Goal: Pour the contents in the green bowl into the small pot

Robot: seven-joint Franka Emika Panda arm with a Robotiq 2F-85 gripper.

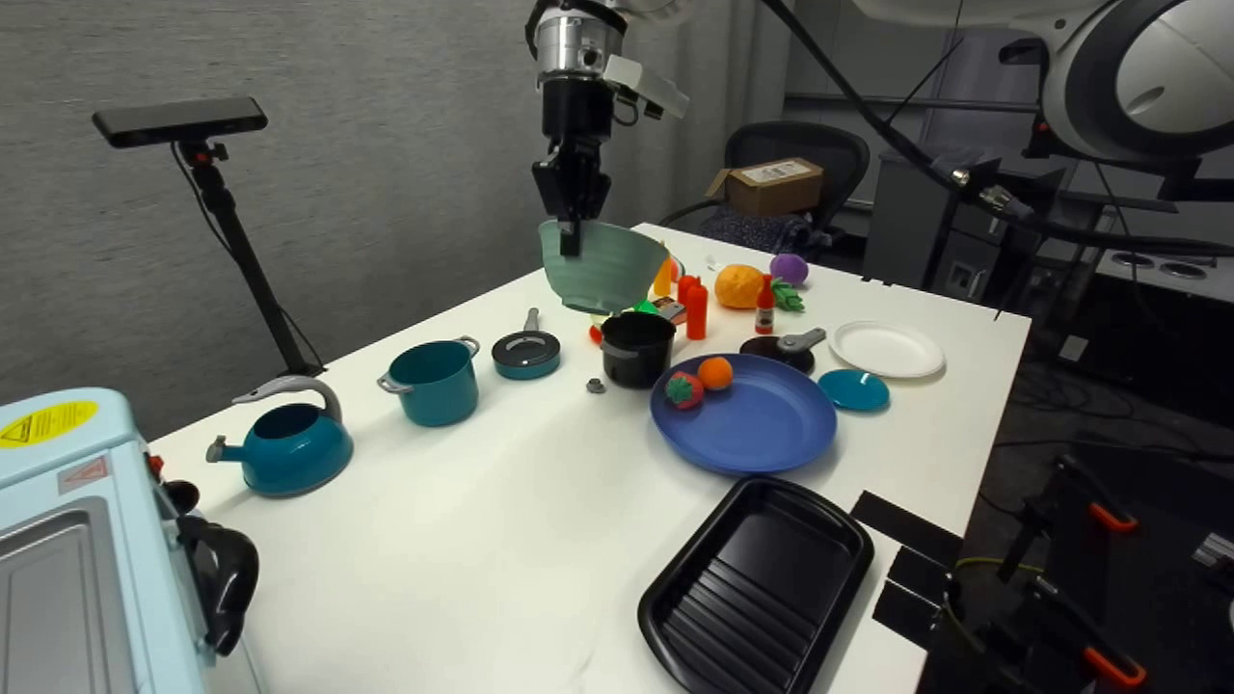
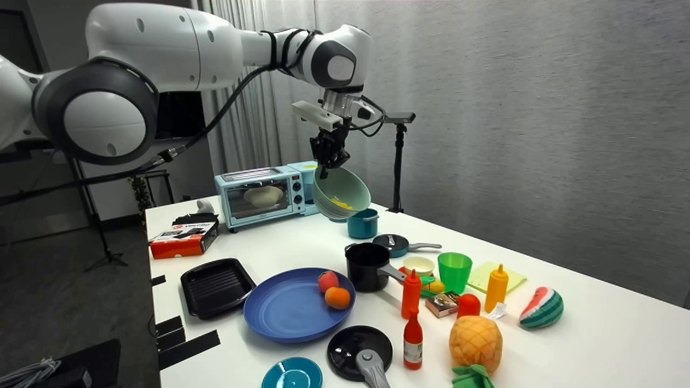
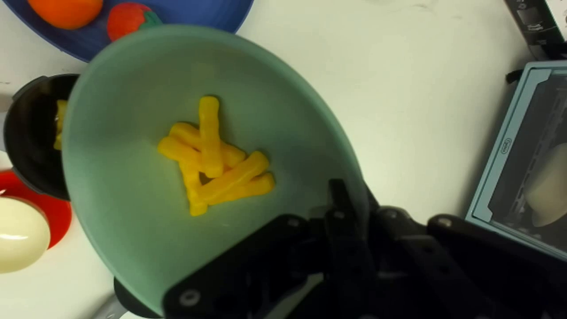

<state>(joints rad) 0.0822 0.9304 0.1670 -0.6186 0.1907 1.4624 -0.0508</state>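
Note:
My gripper (image 1: 571,239) is shut on the rim of the pale green bowl (image 1: 609,270), one finger inside and one outside, and holds it in the air, tilted. The jaws also show in the wrist view (image 3: 355,195). The bowl (image 3: 128,177) holds a small heap of yellow pieces (image 3: 208,150); they also show in an exterior view (image 2: 341,204). The small black pot (image 2: 367,272) stands on the table below the bowl's height. In the wrist view the pot (image 3: 29,133) is partly hidden by the bowl's left rim, and something yellow (image 3: 59,124) shows in it.
A blue plate (image 2: 285,310) with a toy strawberry and orange stands beside the black pot. A teal pot (image 1: 436,386), a lidded pan (image 1: 526,357) and a kettle (image 1: 297,448) are on the table. Red bottles (image 2: 412,293), a green cup (image 2: 454,272) and a toaster oven (image 2: 264,194) stand around.

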